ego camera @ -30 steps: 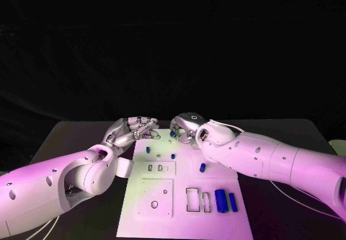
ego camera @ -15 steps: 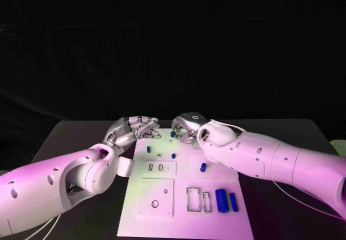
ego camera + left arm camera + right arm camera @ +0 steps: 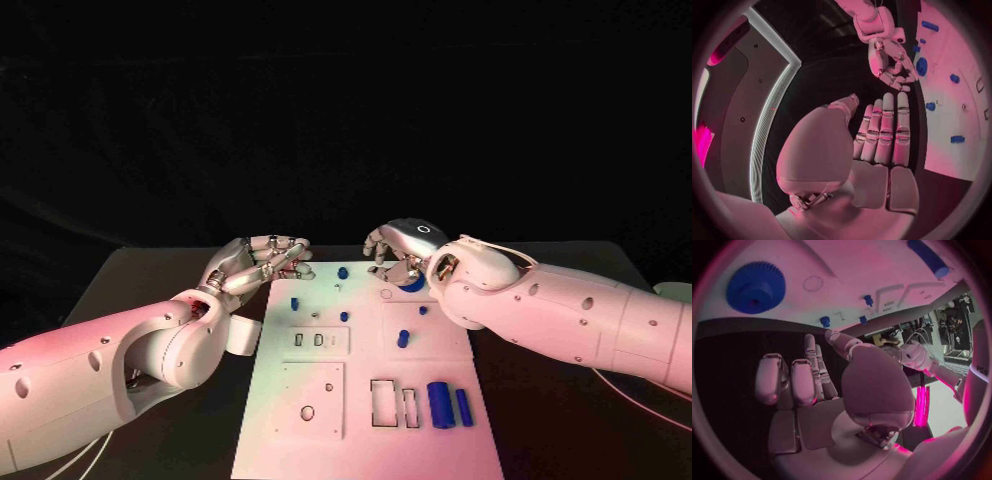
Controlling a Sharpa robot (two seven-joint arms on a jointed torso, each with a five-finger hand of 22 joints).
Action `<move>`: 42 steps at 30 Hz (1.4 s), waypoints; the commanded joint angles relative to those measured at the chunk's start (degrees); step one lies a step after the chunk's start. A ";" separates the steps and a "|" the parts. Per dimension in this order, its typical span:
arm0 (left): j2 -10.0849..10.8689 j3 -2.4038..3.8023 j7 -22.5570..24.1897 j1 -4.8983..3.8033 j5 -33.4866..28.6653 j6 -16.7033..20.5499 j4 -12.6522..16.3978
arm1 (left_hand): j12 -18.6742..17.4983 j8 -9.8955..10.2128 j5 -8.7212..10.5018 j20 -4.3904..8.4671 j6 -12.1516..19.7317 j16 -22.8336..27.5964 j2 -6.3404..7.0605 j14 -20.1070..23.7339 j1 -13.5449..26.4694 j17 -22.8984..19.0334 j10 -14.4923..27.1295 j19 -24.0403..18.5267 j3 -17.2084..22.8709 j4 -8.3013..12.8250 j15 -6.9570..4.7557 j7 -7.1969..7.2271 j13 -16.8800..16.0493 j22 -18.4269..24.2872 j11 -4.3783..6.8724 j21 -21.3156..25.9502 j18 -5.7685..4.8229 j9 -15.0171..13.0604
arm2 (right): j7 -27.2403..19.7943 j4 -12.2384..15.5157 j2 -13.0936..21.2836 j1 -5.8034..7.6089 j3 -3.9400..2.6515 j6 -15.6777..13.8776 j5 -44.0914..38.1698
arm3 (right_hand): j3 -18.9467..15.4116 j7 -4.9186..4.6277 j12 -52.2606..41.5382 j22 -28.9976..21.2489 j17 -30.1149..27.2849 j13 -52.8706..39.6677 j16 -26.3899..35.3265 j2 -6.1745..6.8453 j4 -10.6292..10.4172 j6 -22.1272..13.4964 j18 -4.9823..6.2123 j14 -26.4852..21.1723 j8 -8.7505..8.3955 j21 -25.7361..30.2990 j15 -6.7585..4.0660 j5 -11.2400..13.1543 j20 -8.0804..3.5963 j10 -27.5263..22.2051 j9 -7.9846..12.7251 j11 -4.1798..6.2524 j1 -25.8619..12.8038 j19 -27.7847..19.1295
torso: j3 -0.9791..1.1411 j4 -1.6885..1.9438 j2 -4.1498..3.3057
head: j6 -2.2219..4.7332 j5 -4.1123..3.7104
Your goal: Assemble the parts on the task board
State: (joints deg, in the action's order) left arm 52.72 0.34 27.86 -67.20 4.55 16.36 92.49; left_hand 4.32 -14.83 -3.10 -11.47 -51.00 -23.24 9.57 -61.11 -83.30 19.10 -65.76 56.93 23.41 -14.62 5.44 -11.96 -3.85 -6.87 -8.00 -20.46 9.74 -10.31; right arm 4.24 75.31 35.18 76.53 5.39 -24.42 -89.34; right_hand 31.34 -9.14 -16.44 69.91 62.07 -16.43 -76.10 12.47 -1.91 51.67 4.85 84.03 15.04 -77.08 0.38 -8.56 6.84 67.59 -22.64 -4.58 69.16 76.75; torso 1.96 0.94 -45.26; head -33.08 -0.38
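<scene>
Both the left hand (image 3: 261, 262) and the right hand (image 3: 400, 250) hover empty, fingers loosely spread, over the far end of the white board (image 3: 361, 420), near a blue gear (image 3: 755, 288).

White task board (image 3: 361, 400) flat on counter, small blue parts scattered on it: gear (image 3: 756, 287) at far edge, 2 bars (image 3: 451, 404) near front.

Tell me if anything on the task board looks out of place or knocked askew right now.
Nothing stands out. The blue gear lies flat on the task board near the right hand, the small blue pegs look upright, and two blue bars lie side by side. Both hands hold nothing.
</scene>
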 commanded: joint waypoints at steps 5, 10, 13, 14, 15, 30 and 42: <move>-0.23 0.04 0.03 -0.15 -0.03 -2.65 -0.28 | -0.33 0.35 0.05 -0.05 0.00 0.21 0.00 0.51 0.66 0.07 -0.17 -0.28 0.28 0.00 -0.02 -0.06 -0.06 0.06 -0.41 -0.02 0.62 -0.10 | -4.07 5.59 6.44 0.58 -0.12 0.54 11.27 | -4.13 1.29 -10.06 1.53 1.00 -8.93 -0.65 1.09 -1.31 0.82 -0.55 0.94 -0.87 -0.28 -1.82 -2.99 -1.93 4.73 -1.02 1.92 -0.28 1.11 | -0.16 -1.72 0.66 | 0.44 0.09; -0.53 0.04 -0.02 -0.14 -0.05 -2.89 -0.65 | -0.34 0.35 0.05 -0.06 -0.02 0.26 -0.01 0.57 0.65 0.08 -0.21 -0.33 0.32 0.03 -0.01 -0.05 -0.06 0.07 -0.40 0.00 0.62 -0.11 | -3.29 6.21 8.94 0.67 -0.14 3.84 12.41 | -7.74 1.26 -36.64 4.06 8.96 -36.15 -5.43 0.60 -3.13 -0.56 -1.03 2.43 -0.67 -1.42 -1.60 -4.63 -1.83 4.38 -3.05 1.73 0.28 2.63 | -0.32 -2.00 0.77 | 0.48 -0.29; -0.63 0.04 -0.05 -0.15 -0.05 -2.96 -0.80 | -0.34 0.35 0.05 -0.06 -0.02 0.26 -0.01 0.57 0.65 0.08 -0.21 -0.33 0.32 0.03 -0.01 -0.05 -0.06 0.07 -0.40 0.00 0.62 -0.11 | -2.31 5.57 9.60 0.68 -0.13 5.56 12.76 | -8.33 1.04 -44.62 4.78 12.08 -44.05 -7.06 0.45 -3.52 -1.38 -1.15 2.96 -0.59 -1.76 -1.40 -4.69 -1.67 6.72 -3.58 1.45 0.63 3.02 | -0.40 -2.04 0.76 | 0.44 -0.39; -0.67 0.04 -0.05 -0.15 -0.05 -2.99 -0.83 | -0.34 0.35 0.05 -0.06 -0.02 0.26 -0.01 0.57 0.65 0.08 -0.21 -0.33 0.32 0.03 -0.01 -0.05 -0.06 0.07 -0.40 0.00 0.62 -0.11 | -1.94 5.25 9.71 0.67 -0.13 6.13 12.84 | -8.61 0.92 -46.98 5.03 13.06 -46.43 -7.58 0.44 -3.65 -1.85 -1.18 3.10 -0.56 -1.87 -1.26 -4.65 -1.57 7.18 -3.81 1.30 0.82 3.14 | -0.36 -2.00 0.74 | 0.45 -0.47; -0.71 0.04 -0.05 -0.15 -0.05 -3.01 -0.86 | -0.34 0.35 0.05 -0.06 -0.02 0.26 -0.01 0.57 0.65 0.08 -0.21 -0.33 0.32 0.03 -0.01 -0.05 -0.06 0.07 -0.40 0.00 0.62 -0.11 | -1.58 4.90 9.78 0.65 -0.13 6.62 12.91 | -8.67 0.86 -47.49 5.09 13.39 -46.94 -7.75 0.42 -3.69 -2.02 -1.19 3.15 -0.56 -1.88 -1.22 -4.65 -1.53 7.23 -3.88 1.27 0.90 3.17 | -0.33 -1.96 0.72 | 0.45 -0.56; -0.79 0.04 -0.05 -0.15 -0.06 -3.14 -0.81 | -0.36 0.35 0.05 -0.09 -0.05 0.34 0.00 0.70 0.66 0.09 -0.26 -0.42 0.39 0.08 0.00 -0.04 -0.07 0.11 -0.39 0.04 0.62 -0.13 | 1.20 -0.12 6.10 -0.33 0.12 8.46 12.77 | -10.27 -0.59 -52.07 5.89 18.07 -51.58 -10.05 -0.05 -4.49 -7.36 -1.28 3.90 -1.99 -2.04 0.00 -4.37 -0.47 6.91 -4.44 -0.10 2.20 3.43 | -0.31 -1.64 0.50 | -0.08 -0.56; -0.84 0.04 -0.01 -0.15 -0.06 -3.17 -0.82 | -0.36 0.35 0.05 -0.09 -0.05 0.34 0.00 0.70 0.66 0.09 -0.26 -0.42 0.39 0.08 0.00 -0.04 -0.07 0.11 -0.39 0.04 0.62 -0.13 | 1.95 -2.81 3.18 -1.05 0.34 7.97 11.18 | -10.48 -0.82 -52.34 5.93 18.65 -51.82 -10.33 -0.26 -4.57 -8.07 -1.27 4.00 -2.25 -2.00 0.22 -4.25 -0.26 6.71 -4.46 -0.33 2.54 3.40 | -0.28 -1.83 0.46 | -0.40 -0.31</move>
State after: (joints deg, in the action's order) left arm 52.01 0.33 27.49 -67.28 4.54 14.27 91.57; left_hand 4.32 -14.83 -3.10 -11.47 -51.00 -23.24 9.42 -60.70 -83.15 19.14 -65.95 56.93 23.41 -14.62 5.43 -11.96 -3.85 -6.82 -8.20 -20.46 9.74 -10.33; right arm 5.30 72.82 38.62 75.57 5.71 -17.03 -76.89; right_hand 21.11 -10.02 -68.58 74.94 74.96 -68.29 -86.10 12.15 -6.49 44.01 3.96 83.82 13.03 -78.88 0.21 -12.99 6.06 74.41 -27.03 -4.72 71.27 80.23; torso 1.68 -0.81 -44.79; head -33.45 -0.68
